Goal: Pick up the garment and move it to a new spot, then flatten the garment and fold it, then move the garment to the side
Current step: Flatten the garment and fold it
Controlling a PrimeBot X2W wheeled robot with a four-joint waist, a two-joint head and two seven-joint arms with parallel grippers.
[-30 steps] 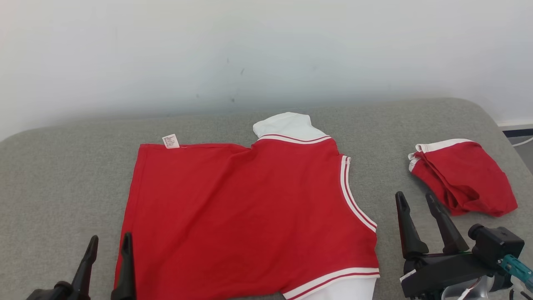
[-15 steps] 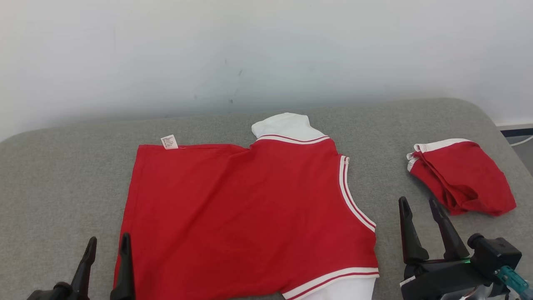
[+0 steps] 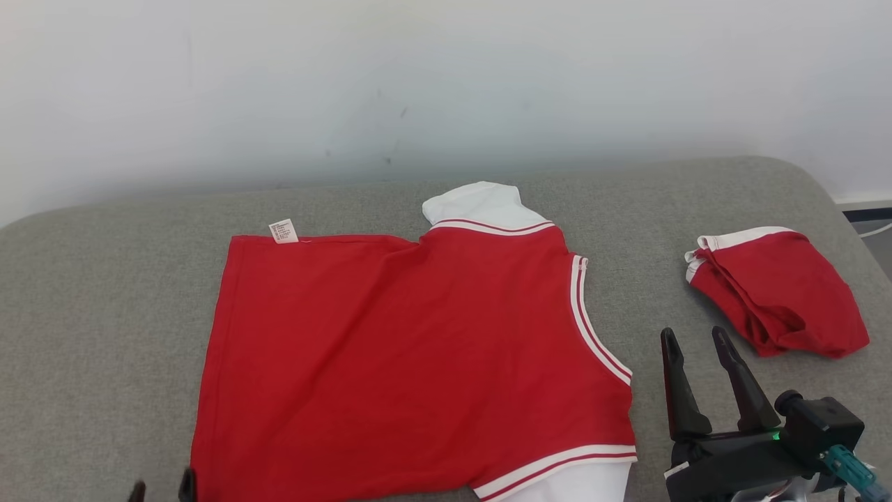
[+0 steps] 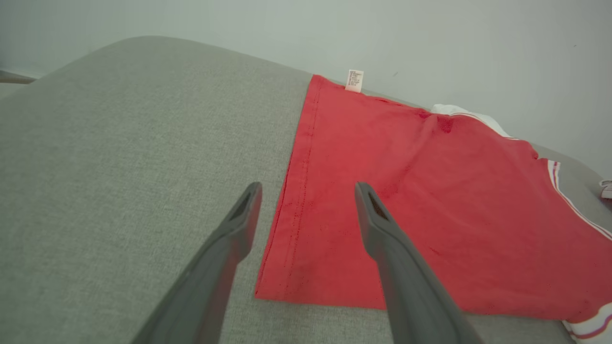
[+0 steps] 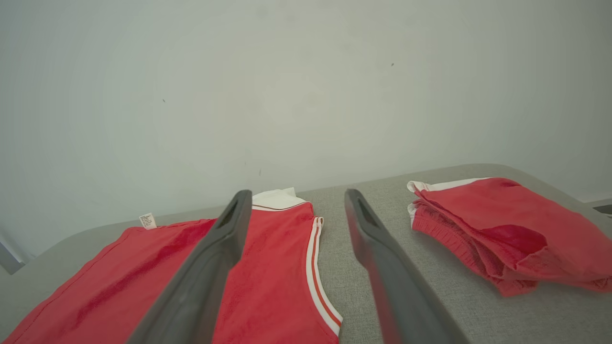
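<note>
I see the red garment (image 3: 411, 355) spread flat on the grey surface (image 3: 104, 314), with my left pincer (image 4: 308, 187) released over its hem. My right pincer (image 3: 693, 333), also released, hovers between it and a folded red bundle (image 3: 780, 289).

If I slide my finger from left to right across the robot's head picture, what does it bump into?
left gripper → spread-out red shirt → folded red bundle
</note>
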